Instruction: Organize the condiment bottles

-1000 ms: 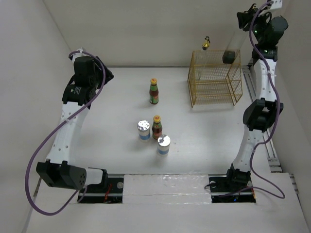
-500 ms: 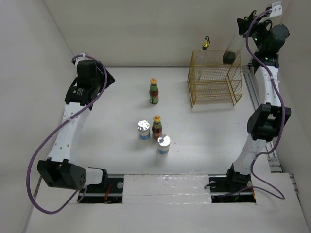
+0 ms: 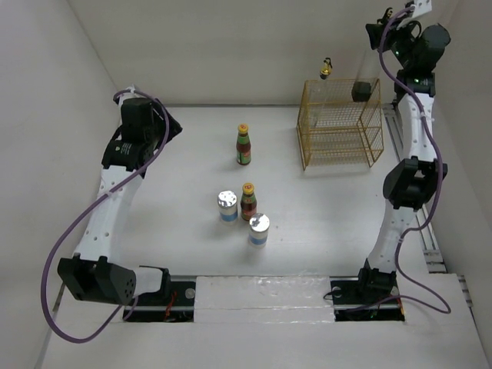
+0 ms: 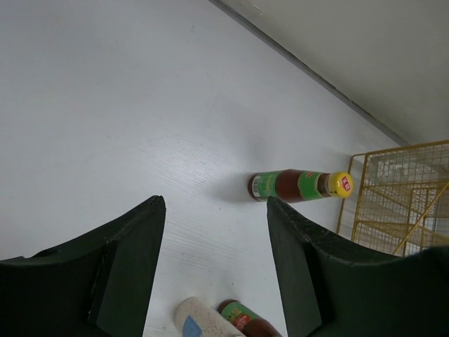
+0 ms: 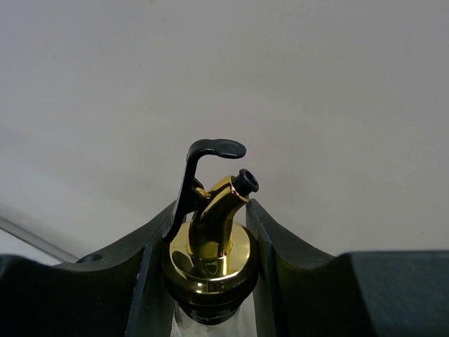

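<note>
My right gripper (image 5: 212, 210) is shut on the gold pourer top of a clear glass bottle (image 5: 210, 247). In the top view that gripper (image 3: 377, 34) is raised high over the back right corner of the yellow wire rack (image 3: 338, 131); the glass body barely shows. A second gold-topped bottle (image 3: 327, 69) stands at the rack's back. My left gripper (image 4: 214, 203) is open and empty, held above the table at the far left (image 3: 165, 124). One red-brown sauce bottle (image 3: 244, 146) (image 4: 295, 186) stands alone. Another sauce bottle (image 3: 248, 201) stands between two white silver-lidded jars (image 3: 227, 206) (image 3: 259, 229).
White walls close the table in at the back and on both sides. The rack (image 4: 407, 203) stands at the back right, next to a rail along the right edge (image 3: 396, 138). Both arm bases are bolted at the near edge.
The right gripper has shifted a little left with the bottle top in it. The left wrist turned slightly. The bottles on the table stayed put.
</note>
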`<action>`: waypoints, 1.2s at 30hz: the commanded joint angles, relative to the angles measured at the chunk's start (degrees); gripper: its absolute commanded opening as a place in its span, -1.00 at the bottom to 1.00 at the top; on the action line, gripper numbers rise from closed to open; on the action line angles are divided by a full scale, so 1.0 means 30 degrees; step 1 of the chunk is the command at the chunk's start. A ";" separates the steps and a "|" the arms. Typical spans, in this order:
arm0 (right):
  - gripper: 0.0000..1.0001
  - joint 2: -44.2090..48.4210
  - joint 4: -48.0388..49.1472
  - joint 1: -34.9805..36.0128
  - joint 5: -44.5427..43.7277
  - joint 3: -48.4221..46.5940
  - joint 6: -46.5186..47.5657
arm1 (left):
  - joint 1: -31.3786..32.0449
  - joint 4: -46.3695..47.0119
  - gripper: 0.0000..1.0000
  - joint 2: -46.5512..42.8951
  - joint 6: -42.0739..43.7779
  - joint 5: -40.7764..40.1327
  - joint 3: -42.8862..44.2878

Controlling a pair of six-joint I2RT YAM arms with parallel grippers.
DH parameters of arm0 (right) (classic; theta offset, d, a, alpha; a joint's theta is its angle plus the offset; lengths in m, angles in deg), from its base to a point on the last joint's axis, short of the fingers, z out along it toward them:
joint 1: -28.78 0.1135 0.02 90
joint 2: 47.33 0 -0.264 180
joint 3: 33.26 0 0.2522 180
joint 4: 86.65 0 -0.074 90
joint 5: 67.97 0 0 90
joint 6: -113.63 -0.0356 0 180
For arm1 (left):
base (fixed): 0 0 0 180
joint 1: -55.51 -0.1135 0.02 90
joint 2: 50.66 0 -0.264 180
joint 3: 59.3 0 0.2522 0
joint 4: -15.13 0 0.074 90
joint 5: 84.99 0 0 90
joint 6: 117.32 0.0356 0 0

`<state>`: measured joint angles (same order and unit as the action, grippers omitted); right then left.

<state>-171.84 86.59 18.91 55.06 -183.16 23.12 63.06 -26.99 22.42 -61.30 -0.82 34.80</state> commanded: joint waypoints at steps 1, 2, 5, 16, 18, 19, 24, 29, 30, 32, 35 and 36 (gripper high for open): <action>-1.00 -0.0976 -0.0900 0.0243 0.0533 -0.2079 0.1197 | 0.0061 0.0576 0.10 -0.0834 -0.0159 0.0184 -0.0294; -1.00 -0.0978 -0.0900 0.0243 0.0531 -0.2314 0.1197 | 0.0061 0.0576 0.10 -0.1008 -0.0159 0.0184 -0.0294; -1.00 -0.0978 -0.0609 0.0448 -0.0519 -0.2492 0.1197 | 0.0061 0.0576 0.10 -0.1010 -0.0159 0.0184 -0.0294; -1.00 -0.1329 0.1005 0.0623 -0.2165 -0.4250 0.1021 | 0.0061 0.0400 0.10 -0.0834 -0.0159 0.0360 -0.0118; -1.00 -0.1329 0.1210 0.0623 -0.2165 -0.4076 0.0816 | 0.0061 0.0400 0.10 -0.0834 -0.0159 0.0360 -0.0118; -1.00 -0.1155 0.1413 0.0623 -0.2165 -0.3900 0.0816 | 0.0061 0.0400 0.10 -0.0834 -0.0159 0.0360 -0.0118; -1.00 -0.0893 0.1591 0.0623 -0.1725 -0.3087 0.0376 | 0.0061 0.0400 0.10 -0.0658 -0.0159 0.0360 0.0233; -1.00 0.0631 0.2643 0.0623 -0.0938 0.0959 0.0376 | 0.0061 0.0400 0.10 -0.0658 -0.0159 0.0184 0.0233; -1.00 0.0837 0.2645 0.0623 -0.0934 0.1545 0.0376 | 0.0061 0.0400 0.10 -0.0658 -0.0159 0.0184 0.0030; -1.00 0.1653 0.3083 0.0623 -0.0729 0.3587 0.0550 | 0.0061 0.0400 0.10 -0.0658 -0.0159 0.0184 0.0028; -1.00 0.2709 0.3757 0.0448 -0.0903 0.6169 0.0552 | 0.0061 0.0400 0.10 -0.0658 -0.0159 0.0184 -0.0146; -1.00 0.2888 0.3759 0.0448 -0.0905 0.6614 0.0552 | 0.0061 0.0400 0.10 -0.0658 -0.0159 0.0184 -0.0148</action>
<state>-170.66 88.36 20.24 51.19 -165.30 24.73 63.06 -26.95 21.06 -61.30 0.01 34.41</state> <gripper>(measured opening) 0.440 0.555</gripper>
